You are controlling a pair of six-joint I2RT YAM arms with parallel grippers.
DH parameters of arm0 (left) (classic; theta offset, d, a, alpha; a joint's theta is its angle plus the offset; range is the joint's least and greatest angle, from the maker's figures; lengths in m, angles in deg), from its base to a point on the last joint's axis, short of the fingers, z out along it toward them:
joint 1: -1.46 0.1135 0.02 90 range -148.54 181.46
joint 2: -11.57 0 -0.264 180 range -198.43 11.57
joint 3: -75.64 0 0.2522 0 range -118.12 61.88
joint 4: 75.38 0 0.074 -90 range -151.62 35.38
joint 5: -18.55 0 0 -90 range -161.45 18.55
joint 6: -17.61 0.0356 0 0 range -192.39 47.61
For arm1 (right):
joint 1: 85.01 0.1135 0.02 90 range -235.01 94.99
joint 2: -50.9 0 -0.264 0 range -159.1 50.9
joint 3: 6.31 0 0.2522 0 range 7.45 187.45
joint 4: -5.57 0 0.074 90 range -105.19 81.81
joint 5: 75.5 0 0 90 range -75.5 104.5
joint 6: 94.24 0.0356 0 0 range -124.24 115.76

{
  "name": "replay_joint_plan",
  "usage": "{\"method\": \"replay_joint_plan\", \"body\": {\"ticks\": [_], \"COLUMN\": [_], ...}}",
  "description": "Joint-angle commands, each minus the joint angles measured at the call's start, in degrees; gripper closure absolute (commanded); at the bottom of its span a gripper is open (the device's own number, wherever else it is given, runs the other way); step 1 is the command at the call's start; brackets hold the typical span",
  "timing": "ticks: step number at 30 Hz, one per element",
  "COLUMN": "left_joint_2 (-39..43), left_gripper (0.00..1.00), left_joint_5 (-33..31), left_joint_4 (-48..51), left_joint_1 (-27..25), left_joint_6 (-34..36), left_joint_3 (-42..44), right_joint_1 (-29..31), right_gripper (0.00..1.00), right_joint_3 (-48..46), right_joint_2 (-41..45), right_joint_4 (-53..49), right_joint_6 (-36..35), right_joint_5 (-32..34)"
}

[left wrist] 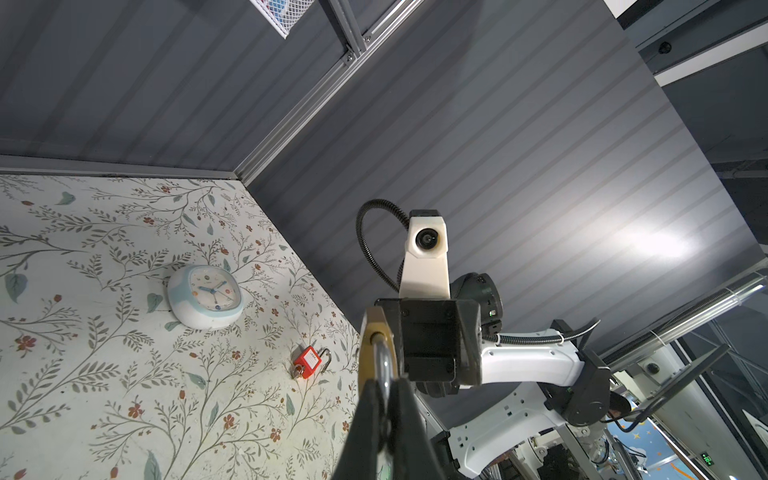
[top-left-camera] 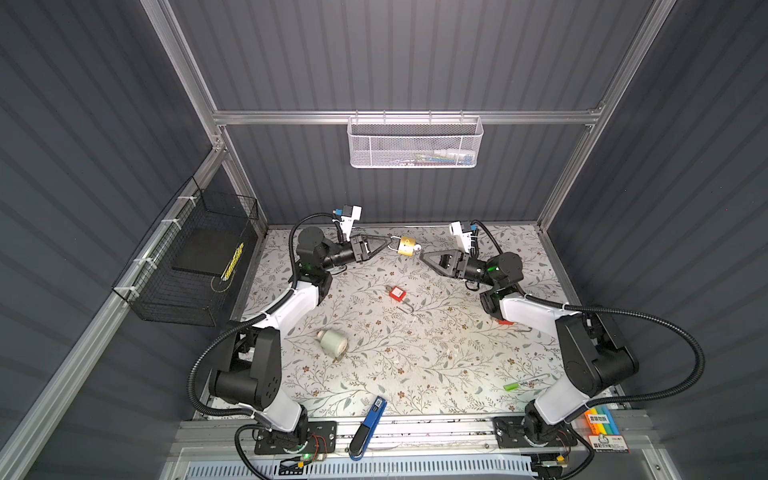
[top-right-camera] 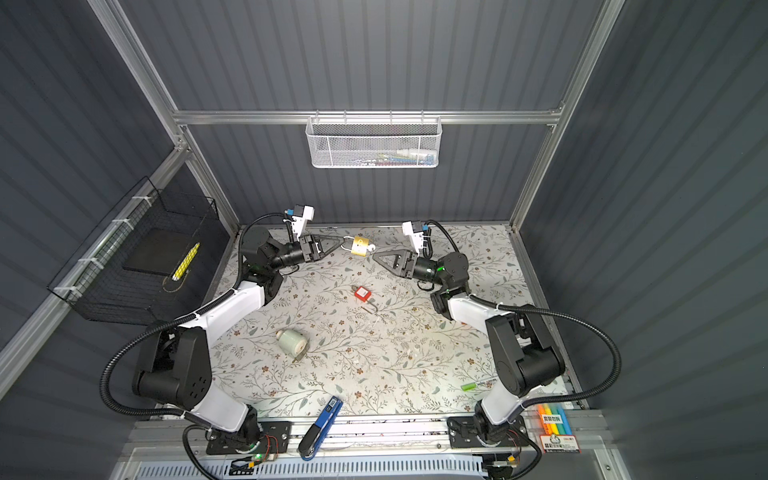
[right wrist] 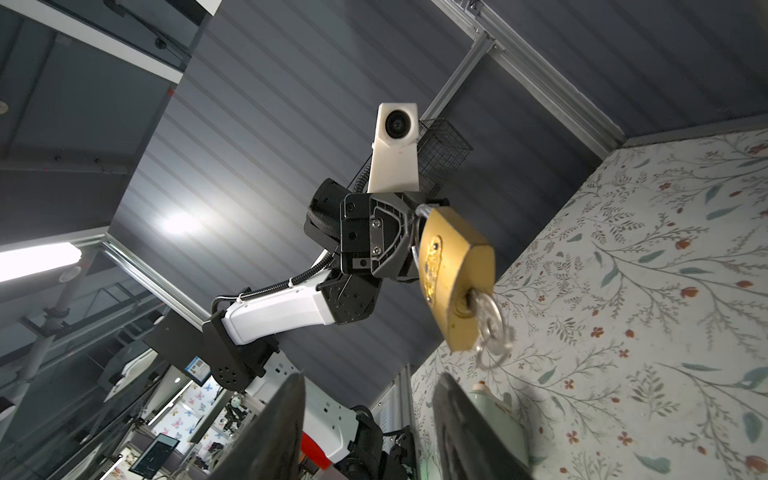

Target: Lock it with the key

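Note:
The lock, a brass padlock [top-left-camera: 406, 246] [top-right-camera: 360, 246], hangs in the air above the back of the table. My left gripper [top-left-camera: 390, 241] [left wrist: 384, 382] is shut on its silver shackle [left wrist: 383, 361]. The key [right wrist: 484, 316] sits in the keyhole at the padlock's [right wrist: 453, 282] bottom end, with its ring dangling; in both top views the key [top-left-camera: 417, 248] [top-right-camera: 371, 248] shows as a pale bit at the padlock's right. My right gripper [top-left-camera: 422, 254] [right wrist: 365, 384] stands open just short of the key, holding nothing and touching nothing.
A red padlock [top-left-camera: 397, 293] [left wrist: 307, 362] lies mid-table, and a pale green jar-like thing lies left of centre. A blue tool [top-left-camera: 368, 428] and a green marker [top-left-camera: 523, 382] lie near the front. A white mesh basket [top-left-camera: 415, 141] hangs on the back wall, a black wire basket [top-left-camera: 191, 257] on the left wall.

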Motion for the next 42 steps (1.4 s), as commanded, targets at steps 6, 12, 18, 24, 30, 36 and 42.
{"method": "replay_joint_plan", "body": {"ticks": [6, 12, 18, 24, 30, 36, 42], "left_joint_2": [1.58, 1.77, 1.51, 0.36, 0.32, 0.10, 0.19], "left_gripper": [1.00, 1.00, 1.00, 1.00, 1.00, 1.00, 1.00], "left_joint_5": [0.01, 0.04, -0.12, -0.24, -0.34, -0.54, -0.78], "left_joint_4": [-2.80, -3.17, -4.40, -8.37, -8.30, -8.33, -8.88], "left_joint_1": [0.15, 0.15, 0.15, 0.15, 0.15, 0.24, 0.28], "left_joint_6": [-0.95, -1.28, -2.08, -4.67, -4.45, -4.24, -4.54], "left_joint_3": [0.53, 0.65, 0.94, 1.92, 2.28, 2.67, 3.14], "right_joint_1": [-1.94, -2.48, -1.93, -0.61, 0.67, 0.71, 0.67], "right_gripper": [0.51, 0.45, 0.40, 0.36, 0.38, 0.46, 0.60], "right_joint_3": [2.23, 3.83, 7.63, 10.79, 11.02, 10.74, 9.10], "right_joint_2": [-2.69, -4.77, -9.50, -13.95, -14.65, -14.23, -12.99], "right_joint_4": [0.61, -2.05, 1.81, 8.09, 9.07, 9.80, 9.85], "right_joint_6": [-1.95, -5.08, -1.41, 3.73, 4.36, 6.07, 4.93], "right_joint_5": [-0.33, 0.05, -1.28, -0.65, -0.46, -3.21, -2.43]}}
